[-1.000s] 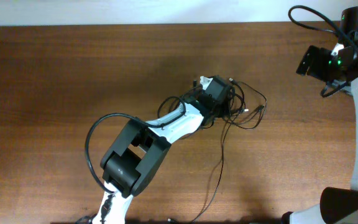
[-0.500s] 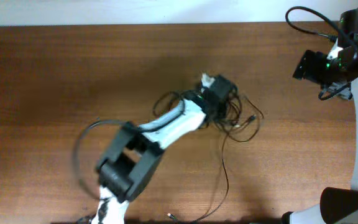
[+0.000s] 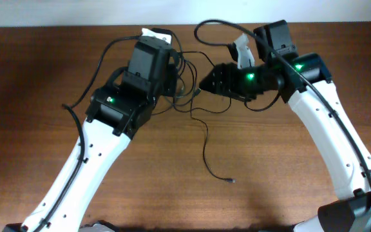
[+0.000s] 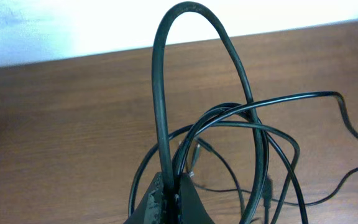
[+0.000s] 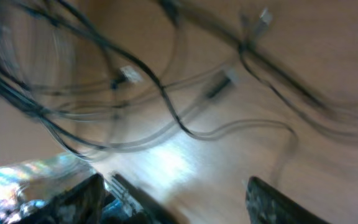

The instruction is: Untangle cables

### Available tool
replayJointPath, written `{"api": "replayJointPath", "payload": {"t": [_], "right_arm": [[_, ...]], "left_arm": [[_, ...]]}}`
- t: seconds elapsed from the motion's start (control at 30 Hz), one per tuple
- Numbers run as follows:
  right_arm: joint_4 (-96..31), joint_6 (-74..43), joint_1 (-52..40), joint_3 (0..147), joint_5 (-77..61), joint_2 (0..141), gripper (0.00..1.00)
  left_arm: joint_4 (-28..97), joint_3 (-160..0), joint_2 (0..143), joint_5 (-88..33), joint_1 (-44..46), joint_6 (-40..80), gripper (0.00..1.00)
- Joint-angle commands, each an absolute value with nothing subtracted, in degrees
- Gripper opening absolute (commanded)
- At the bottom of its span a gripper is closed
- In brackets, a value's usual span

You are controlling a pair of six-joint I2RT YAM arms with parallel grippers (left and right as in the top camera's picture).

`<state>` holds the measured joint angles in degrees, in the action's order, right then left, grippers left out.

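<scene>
Left wrist, left tool (image 4: 169, 198) pinching cables (image 4: 261, 134), loose end (image 3: 232, 180) trailing toward robot, right tool (image 5: 178, 186) spread

Brown wooden table (image 3: 31, 64) — pale wall (image 3: 76, 11) behind.

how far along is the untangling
Nothing looks done: the cables are one knot, with one strand trailing to a plug. In hand: left gripper shut on the cables, right gripper open beside the knot. Left: separating every cable.
</scene>
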<state>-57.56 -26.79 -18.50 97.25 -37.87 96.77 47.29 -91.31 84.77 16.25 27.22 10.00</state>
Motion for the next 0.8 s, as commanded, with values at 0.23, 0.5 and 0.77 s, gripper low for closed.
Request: {"api": "replayJointPath", "payload": {"t": [0.23, 0.5, 0.77], "right_arm": [[-58.41, -52.29, -24.73, 97.34, -15.57, 102.43, 0.22], [-68.66, -29.58, -21.56, 97.38, -19.2, 103.09, 0.04], [-64.31, 12.29, -14.96, 97.41, -64.25, 99.26, 0.04]], "left_arm": [[46.35, -91.07, 78.46, 29.28, 34.65, 6.5, 0.0], [46.3, -91.07, 70.06, 30.98, 17.96, 18.35, 0.0], [44.62, -91.02, 78.78, 8.4, 15.2, 19.84, 0.0]]}}
